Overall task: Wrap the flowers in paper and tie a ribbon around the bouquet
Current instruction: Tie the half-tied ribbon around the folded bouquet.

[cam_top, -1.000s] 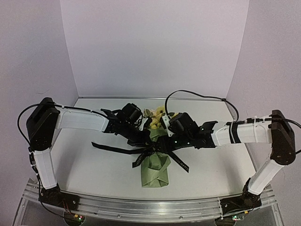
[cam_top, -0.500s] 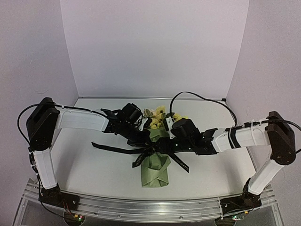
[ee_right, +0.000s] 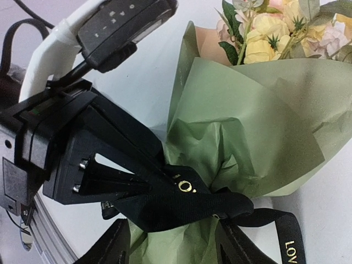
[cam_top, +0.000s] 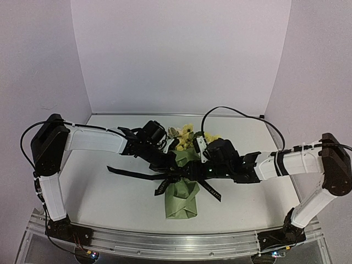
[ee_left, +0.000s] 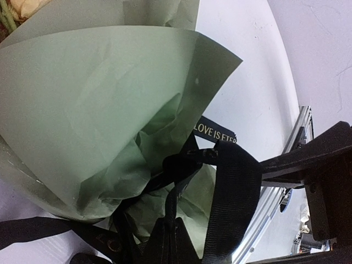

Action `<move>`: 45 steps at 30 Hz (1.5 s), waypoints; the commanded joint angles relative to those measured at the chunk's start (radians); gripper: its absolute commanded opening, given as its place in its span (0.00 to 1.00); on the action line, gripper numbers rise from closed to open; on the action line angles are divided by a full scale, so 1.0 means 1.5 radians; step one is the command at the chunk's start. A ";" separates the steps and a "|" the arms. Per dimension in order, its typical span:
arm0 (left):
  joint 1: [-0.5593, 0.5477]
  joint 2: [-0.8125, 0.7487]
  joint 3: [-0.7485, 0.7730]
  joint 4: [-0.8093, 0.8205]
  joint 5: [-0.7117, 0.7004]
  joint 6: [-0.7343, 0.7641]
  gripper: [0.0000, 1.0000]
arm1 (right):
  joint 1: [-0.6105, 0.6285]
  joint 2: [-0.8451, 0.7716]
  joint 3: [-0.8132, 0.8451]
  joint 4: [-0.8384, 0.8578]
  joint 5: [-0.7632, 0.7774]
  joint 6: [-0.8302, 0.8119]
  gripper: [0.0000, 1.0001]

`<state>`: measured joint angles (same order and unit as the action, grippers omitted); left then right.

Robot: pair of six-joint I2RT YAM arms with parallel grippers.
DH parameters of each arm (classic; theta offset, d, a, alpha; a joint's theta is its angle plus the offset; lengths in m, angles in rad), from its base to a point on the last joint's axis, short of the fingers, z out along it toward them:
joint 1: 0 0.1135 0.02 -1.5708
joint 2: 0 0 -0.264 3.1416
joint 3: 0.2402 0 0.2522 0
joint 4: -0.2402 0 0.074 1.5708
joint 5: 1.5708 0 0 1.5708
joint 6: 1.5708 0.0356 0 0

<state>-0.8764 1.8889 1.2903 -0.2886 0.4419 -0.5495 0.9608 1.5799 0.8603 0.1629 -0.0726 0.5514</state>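
matt olive paper, woven black ribbon, smooth white table.

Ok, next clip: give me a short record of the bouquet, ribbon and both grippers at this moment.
bouquet: lying on the table, flowers at the far end, wrapped in olive paper
ribbon: black, crossing the bouquet's narrow waist, ends trailing to both sides
left gripper: shut on the ribbon at the waist
right gripper: jaws apart, astride the waist; contact unclear
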 commanded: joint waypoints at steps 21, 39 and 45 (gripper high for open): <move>0.002 -0.024 0.027 0.002 0.036 0.020 0.00 | 0.004 0.070 0.103 -0.091 -0.037 -0.016 0.44; 0.009 -0.024 0.062 -0.062 0.034 0.058 0.00 | -0.069 0.014 0.070 -0.130 -0.060 0.014 0.00; 0.011 -0.014 0.093 -0.093 0.030 0.069 0.00 | -0.103 -0.003 0.058 -0.144 -0.086 0.026 0.00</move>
<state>-0.8669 1.8889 1.3618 -0.3822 0.4793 -0.4784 0.8302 1.6247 0.9586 -0.0286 -0.1644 0.5642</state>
